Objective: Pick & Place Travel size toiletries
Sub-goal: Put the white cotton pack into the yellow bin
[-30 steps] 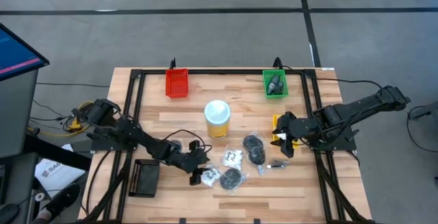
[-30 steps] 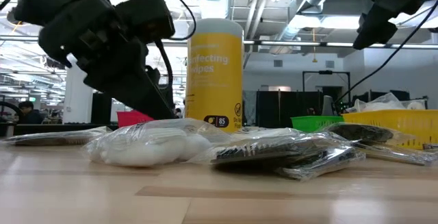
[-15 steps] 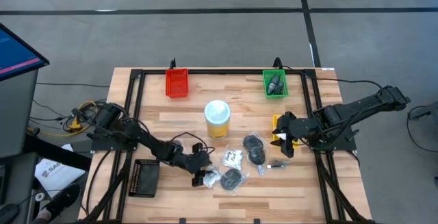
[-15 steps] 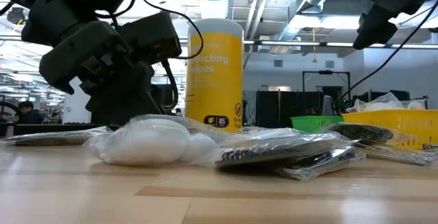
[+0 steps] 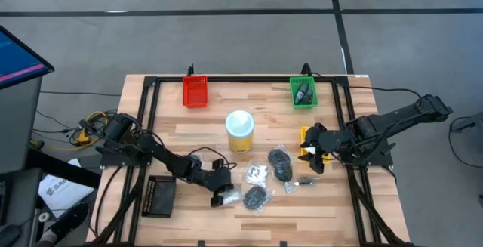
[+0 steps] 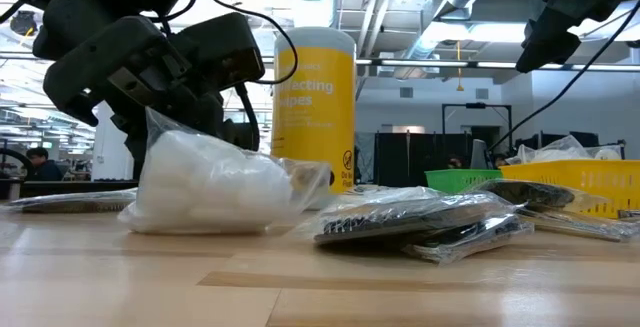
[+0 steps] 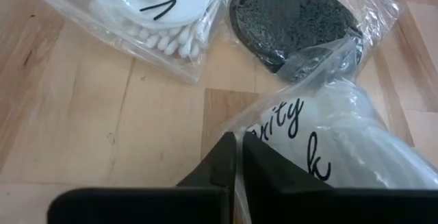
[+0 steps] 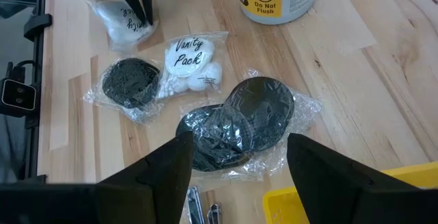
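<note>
My left gripper [image 5: 220, 196] is shut on a white sachet in a clear bag [image 7: 335, 155] with black script, near the table's front middle. A second white sachet [image 8: 188, 59] and a dark round bundle [image 7: 294, 15] lie flat just beyond it. Two more dark bundles [image 8: 239, 125] and silvery bits [image 5: 306, 180] lie further right. My right gripper [image 8: 239, 148] hangs open above these, by the yellow tray [image 5: 305, 135], holding nothing. My left gripper pinches the clear bag's plastic at one edge [image 7: 254, 133] between its two fingers. The fingers come slanting down from the table's left. The sachet [image 6: 215, 182] stands bunched up, its underside on the table and its upper corner [image 6: 152, 119] drawn up to the fingers.
A tall yellow tub [image 5: 240, 130] with a white lid stands behind the pile. A red tray [image 5: 195, 91] and a green tray [image 5: 303, 92] holding small dark bottles sit at the far edge. A black tray [image 5: 159, 196] lies at the front left.
My left gripper has shut on the white sachet's bag. The sachet, which lay low and flat, has bunched up and stands taller, its upper corner pulled toward the fingers while its underside stays on the table.
</note>
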`<move>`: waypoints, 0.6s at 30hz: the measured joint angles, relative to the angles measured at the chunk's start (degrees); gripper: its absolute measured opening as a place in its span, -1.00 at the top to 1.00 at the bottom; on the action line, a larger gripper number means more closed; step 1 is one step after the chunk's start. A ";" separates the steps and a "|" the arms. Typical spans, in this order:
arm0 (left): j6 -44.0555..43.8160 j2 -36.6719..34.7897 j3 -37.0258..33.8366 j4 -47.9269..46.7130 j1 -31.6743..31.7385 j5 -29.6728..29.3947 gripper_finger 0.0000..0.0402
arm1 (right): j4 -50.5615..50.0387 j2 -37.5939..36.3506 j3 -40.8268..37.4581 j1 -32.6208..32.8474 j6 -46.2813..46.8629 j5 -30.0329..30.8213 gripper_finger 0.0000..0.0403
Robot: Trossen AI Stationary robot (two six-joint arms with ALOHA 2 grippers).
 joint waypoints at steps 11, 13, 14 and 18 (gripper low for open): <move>0.22 -5.67 -0.04 0.06 -0.13 -2.58 1.00 | 0.00 0.00 0.00 0.00 0.00 0.02 -0.11; 1.69 -8.23 -0.07 -0.22 -0.45 -3.87 1.00 | 0.02 0.00 0.00 0.00 0.00 0.02 -0.11; 2.48 -9.39 -0.04 0.23 -0.62 -4.61 1.00 | 0.18 0.00 -0.02 0.00 0.02 0.02 -0.11; 5.76 -14.38 -0.02 0.44 -1.53 -9.88 1.00 | 3.45 0.40 -0.02 0.00 -0.32 0.02 -0.11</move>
